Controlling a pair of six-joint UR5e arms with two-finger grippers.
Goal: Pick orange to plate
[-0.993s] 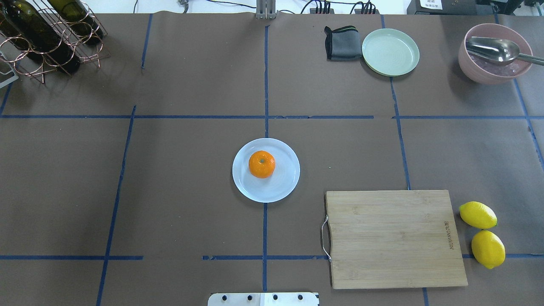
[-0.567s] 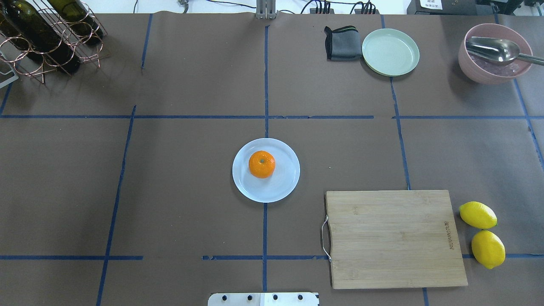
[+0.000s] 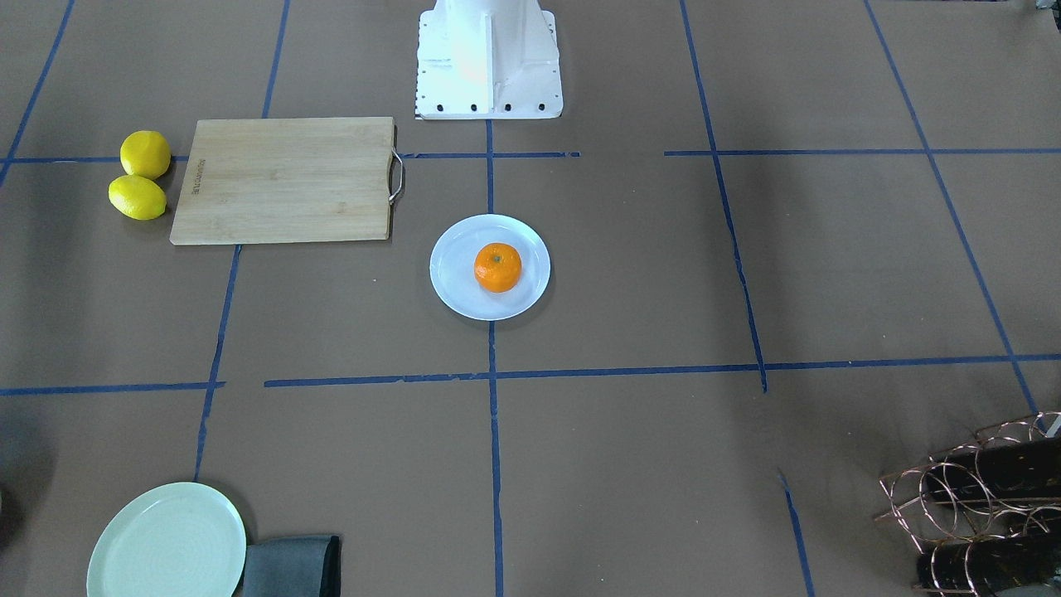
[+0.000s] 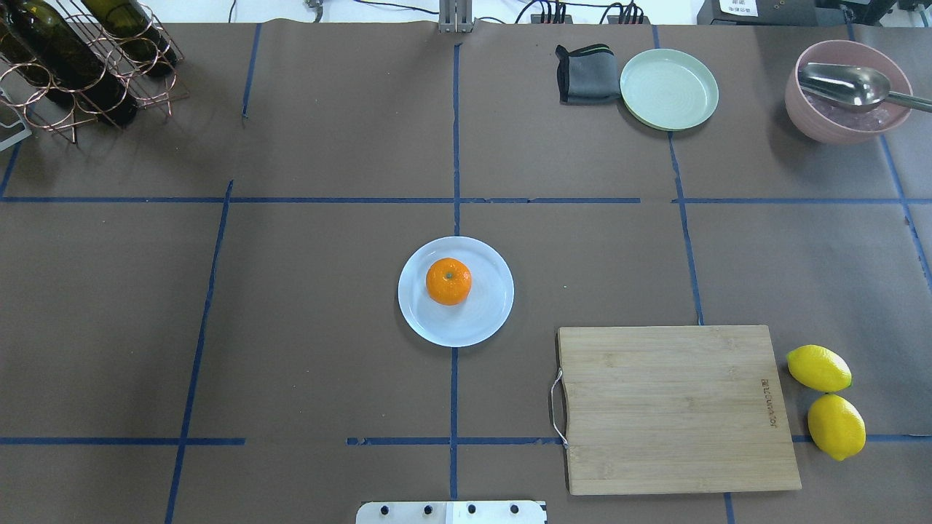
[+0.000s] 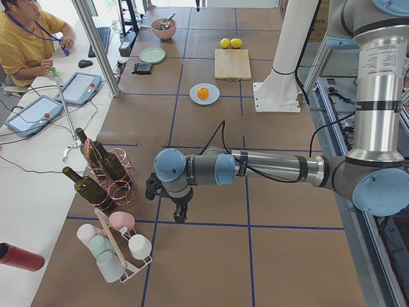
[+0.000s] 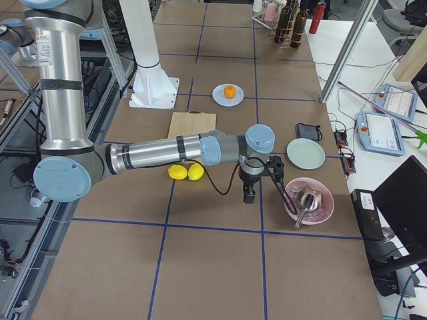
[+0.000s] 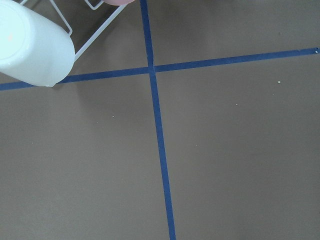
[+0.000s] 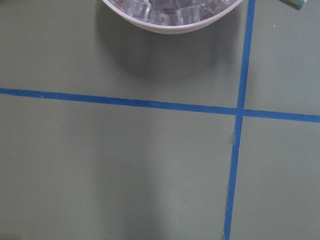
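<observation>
The orange rests on the pale bluish-white plate at the table's middle, also seen in the front view as the orange on the plate. Nothing touches either one. My left gripper shows only in the left side view, hanging well above bare table beside the bottle rack, far from the plate. My right gripper shows in the right side view and at the top edge of the left side view, well above the table next to the pink bowl. I cannot tell whether either gripper is open or shut.
A wooden cutting board lies front right, with two lemons beside it. At the back right stand a green plate, a grey cloth and a pink bowl holding ice and a metal scoop. A wine rack stands back left.
</observation>
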